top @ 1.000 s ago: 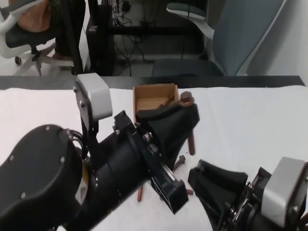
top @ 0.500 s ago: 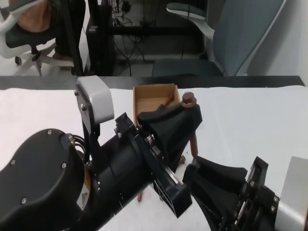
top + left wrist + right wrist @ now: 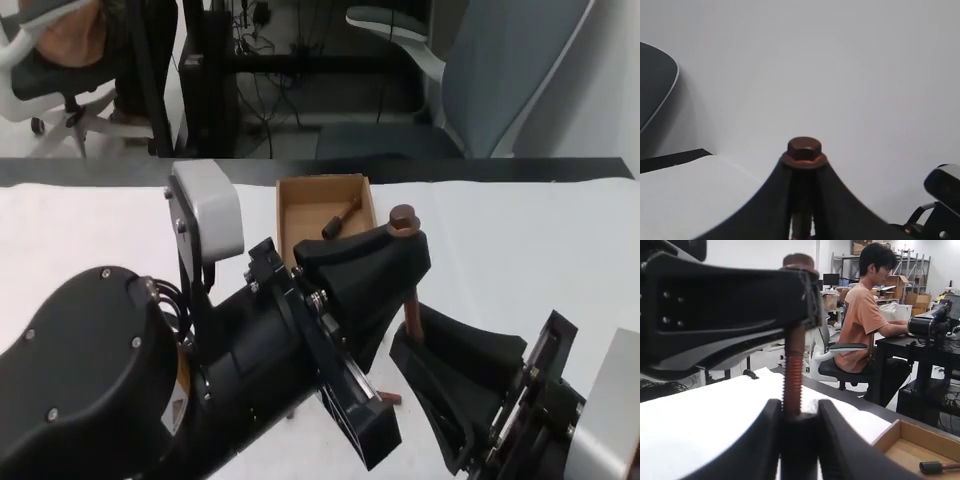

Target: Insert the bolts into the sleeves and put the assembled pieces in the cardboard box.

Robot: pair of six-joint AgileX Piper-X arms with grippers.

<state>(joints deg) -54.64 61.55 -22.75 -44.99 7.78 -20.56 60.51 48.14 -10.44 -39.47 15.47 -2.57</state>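
Note:
My left gripper (image 3: 402, 240) (image 3: 804, 167) is shut on a copper-coloured bolt (image 3: 405, 216) (image 3: 804, 149) just under its hex head and holds it upright above the white bench. The threaded shaft (image 3: 792, 375) hangs down, and its lower end sits between the fingers of my right gripper (image 3: 420, 345) (image 3: 797, 427). That gripper is closed on a dark sleeve (image 3: 798, 437), most of which its fingers hide. The cardboard box (image 3: 286, 215) (image 3: 892, 437) stands at the back of the bench with one assembled piece (image 3: 340, 218) (image 3: 936, 467) lying in it.
A small reddish part (image 3: 395, 397) lies on the white cloth beneath the arms. An office chair (image 3: 500, 80) stands beyond the bench's far edge. The cloth to the far right and far left is bare.
The left gripper carried the bolt rightwards and a little toward the front. The right gripper came up and in beneath it, so the bolt's lower end now sits between its fingers.

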